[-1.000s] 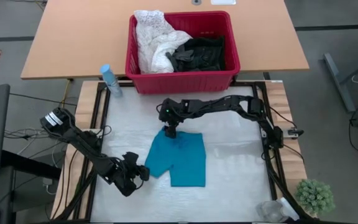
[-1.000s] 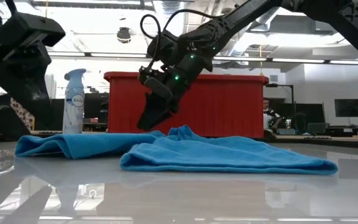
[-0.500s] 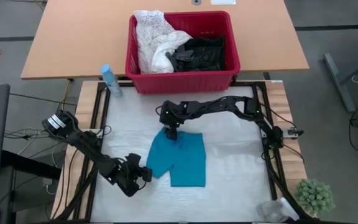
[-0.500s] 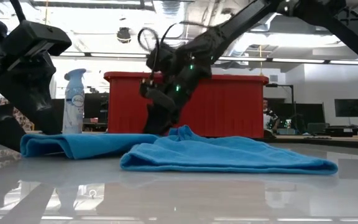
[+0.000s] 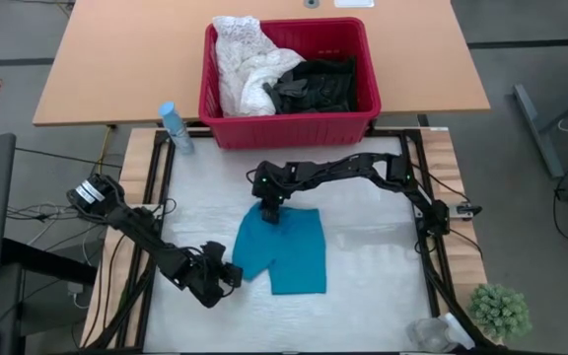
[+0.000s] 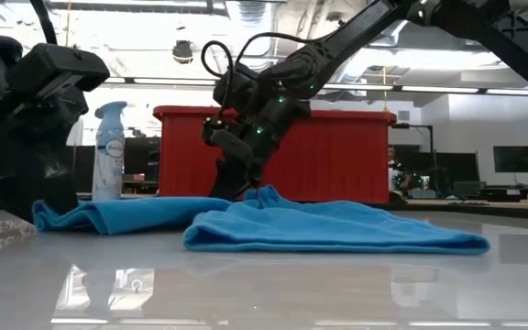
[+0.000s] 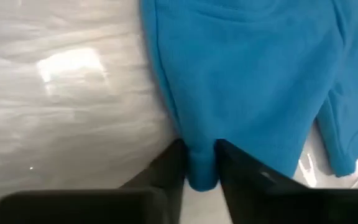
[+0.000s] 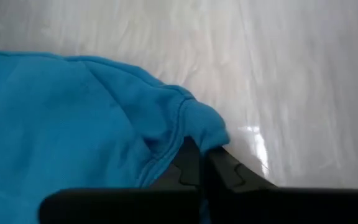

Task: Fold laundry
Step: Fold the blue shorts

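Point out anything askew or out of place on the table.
Nothing stands out. The teal shorts lie flat, pinched at two corners on the same side by the left gripper and right gripper. Remaining laundry sits inside the red basket.

Teal shorts [image 5: 282, 248], red basket [image 5: 289, 126], white lacy garment [image 5: 241, 59], black clothes [image 5: 316, 85]

Even, bright overhead light; shadows under the arms are faint. The glossy white table surface [image 6: 273, 284] mirrors ceiling strip lights [image 6: 447, 89] in the low view and carries pale glare patches in both wrist views. The near dark arm housing [image 6: 35, 119] is soft, silhouetted against the bright room.
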Controlling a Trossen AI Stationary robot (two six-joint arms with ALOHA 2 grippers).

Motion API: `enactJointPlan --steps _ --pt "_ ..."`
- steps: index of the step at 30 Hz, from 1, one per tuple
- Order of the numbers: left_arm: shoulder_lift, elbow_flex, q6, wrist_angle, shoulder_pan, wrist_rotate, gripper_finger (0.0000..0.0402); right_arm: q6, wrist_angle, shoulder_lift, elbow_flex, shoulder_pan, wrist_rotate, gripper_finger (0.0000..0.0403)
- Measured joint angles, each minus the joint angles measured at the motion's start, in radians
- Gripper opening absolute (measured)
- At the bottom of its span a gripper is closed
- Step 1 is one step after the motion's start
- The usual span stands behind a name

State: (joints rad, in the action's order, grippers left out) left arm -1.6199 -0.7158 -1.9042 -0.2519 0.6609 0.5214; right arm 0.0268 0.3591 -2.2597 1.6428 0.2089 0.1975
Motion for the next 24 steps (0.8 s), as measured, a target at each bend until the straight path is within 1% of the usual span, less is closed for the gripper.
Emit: enactJointPlan --steps 3,4,9,13,20,24 --pt "-0.001 0.001 0.001 0.001 -0.012 -0.003 0.0018 -0.027 0.004 0.005 -0.001 0.006 0.002 0.0025" --pt "-0.001 0.001 0.004 0.002 -0.017 -0.002 0.001 -0.03 0.011 0.006 0.004 0.01 0.002 0.0024" --pt "0.009 0.002 0.038 0.002 -0.047 0.006 0.0006 -0.021 0.095 0.012 0.083 0.031 0.002 0.0023" --pt "0.043 0.002 0.105 -0.012 -0.081 0.009 0.0002 -0.018 0.131 0.015 0.158 0.054 0.001 0.0023" --pt "0.153 0.002 0.233 -0.112 -0.154 0.014 0.0001 -0.016 0.192 0.015 0.251 0.077 0.001 0.0023" --pt "0.234 0.002 0.295 -0.149 -0.197 0.048 0.0001 -0.016 0.232 0.017 0.271 0.087 0.0 0.0023"
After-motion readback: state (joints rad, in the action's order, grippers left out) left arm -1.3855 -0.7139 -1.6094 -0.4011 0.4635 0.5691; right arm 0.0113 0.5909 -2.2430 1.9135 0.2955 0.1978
